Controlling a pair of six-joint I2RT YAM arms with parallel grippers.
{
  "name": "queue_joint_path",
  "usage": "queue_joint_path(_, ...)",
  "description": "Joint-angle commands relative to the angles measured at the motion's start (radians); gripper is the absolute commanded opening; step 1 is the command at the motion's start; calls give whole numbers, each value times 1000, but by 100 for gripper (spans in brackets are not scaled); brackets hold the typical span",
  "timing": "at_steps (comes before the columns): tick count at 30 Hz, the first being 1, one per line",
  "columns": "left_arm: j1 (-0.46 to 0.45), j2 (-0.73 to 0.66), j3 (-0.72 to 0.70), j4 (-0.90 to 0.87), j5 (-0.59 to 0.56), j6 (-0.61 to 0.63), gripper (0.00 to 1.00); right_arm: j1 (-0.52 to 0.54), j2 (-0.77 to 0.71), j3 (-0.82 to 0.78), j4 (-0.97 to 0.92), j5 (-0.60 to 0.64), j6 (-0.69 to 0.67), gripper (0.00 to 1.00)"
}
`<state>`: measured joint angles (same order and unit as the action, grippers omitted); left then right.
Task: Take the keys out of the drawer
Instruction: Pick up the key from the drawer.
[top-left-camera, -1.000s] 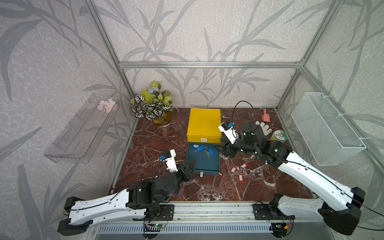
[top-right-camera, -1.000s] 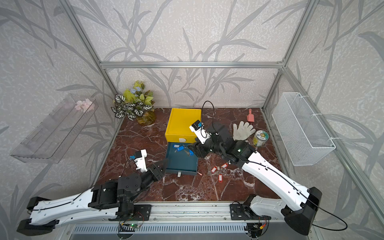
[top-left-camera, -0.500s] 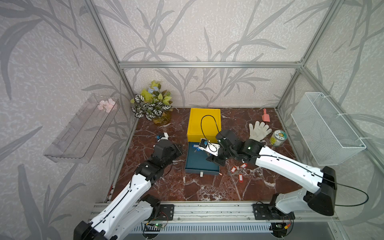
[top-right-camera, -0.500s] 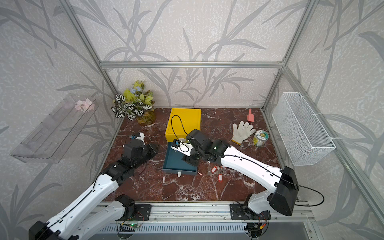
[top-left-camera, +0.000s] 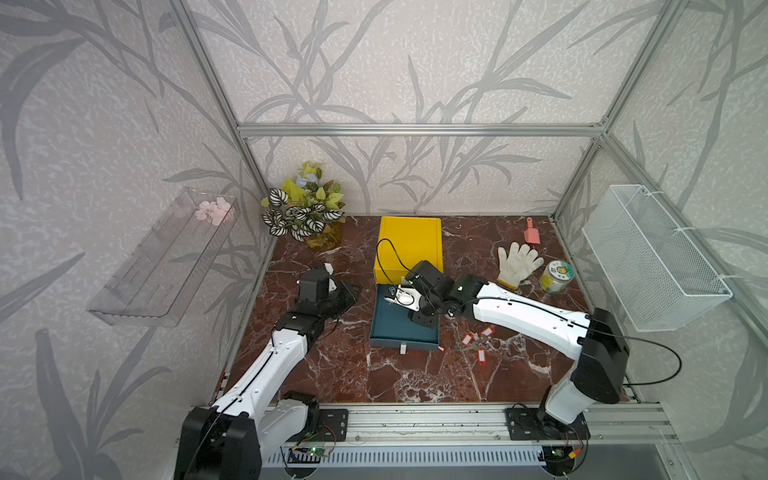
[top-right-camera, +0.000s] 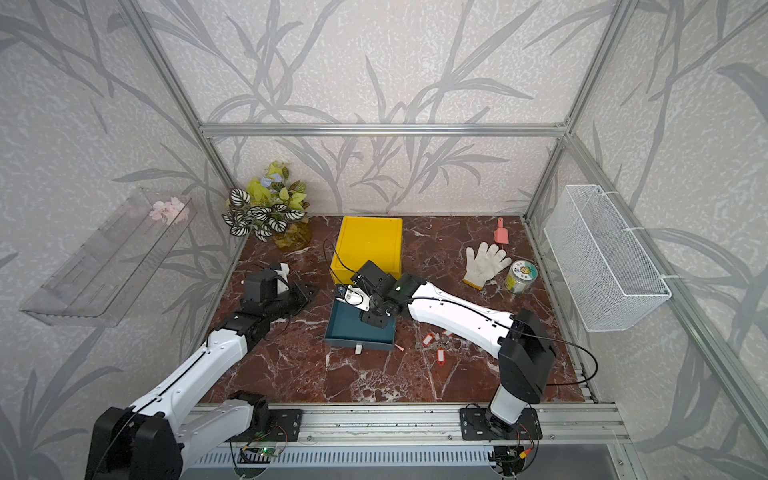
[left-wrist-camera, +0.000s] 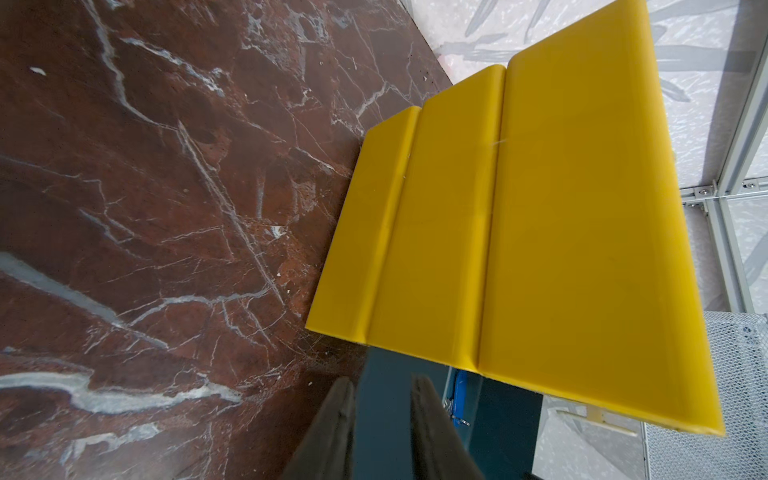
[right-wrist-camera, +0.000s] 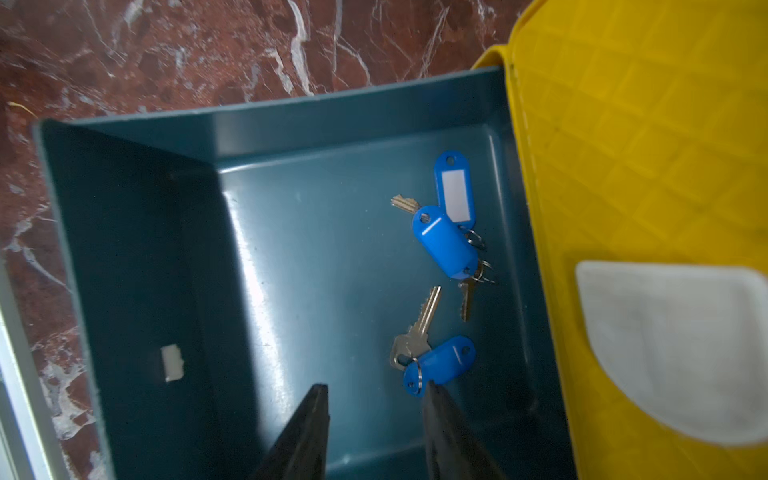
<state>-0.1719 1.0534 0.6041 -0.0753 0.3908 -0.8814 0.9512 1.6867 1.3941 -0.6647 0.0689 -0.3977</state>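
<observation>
The dark teal drawer (top-left-camera: 390, 328) (top-right-camera: 349, 332) stands pulled out of the yellow cabinet (top-left-camera: 409, 243). Inside it, the right wrist view shows keys on blue tags: a cluster of two tags (right-wrist-camera: 446, 245) and a single key with its tag (right-wrist-camera: 436, 365), all close to the cabinet. My right gripper (right-wrist-camera: 376, 392) hangs over the drawer floor, open and empty, with its fingertips still well above the keys. More keys with red tags (top-left-camera: 478, 336) (top-right-camera: 434, 345) lie on the table right of the drawer. My left gripper (left-wrist-camera: 382, 384) is open and empty at the drawer's left wall.
A white glove (top-left-camera: 517, 264), a small jar (top-left-camera: 556, 276) and a pink scoop (top-left-camera: 531, 235) lie at the back right. A potted plant (top-left-camera: 305, 212) stands at the back left. A wire basket (top-left-camera: 652, 257) hangs on the right wall, a clear shelf (top-left-camera: 166, 257) on the left.
My left arm came down and a little back, from near the drawer's front left corner to its left side. My right gripper came down over the drawer and its jaws narrowed.
</observation>
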Motion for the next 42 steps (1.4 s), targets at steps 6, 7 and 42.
queue_joint_path(6,20,-4,13,9,22,48,27,1,76,45,-66,103,-25,40)
queue_joint_path(7,21,-3,14,9,21,52,27,1,80,43,-67,109,-28,39)
queue_joint_path(42,27,30,11,22,9,55,28,-31,163,45,-36,159,-35,23)
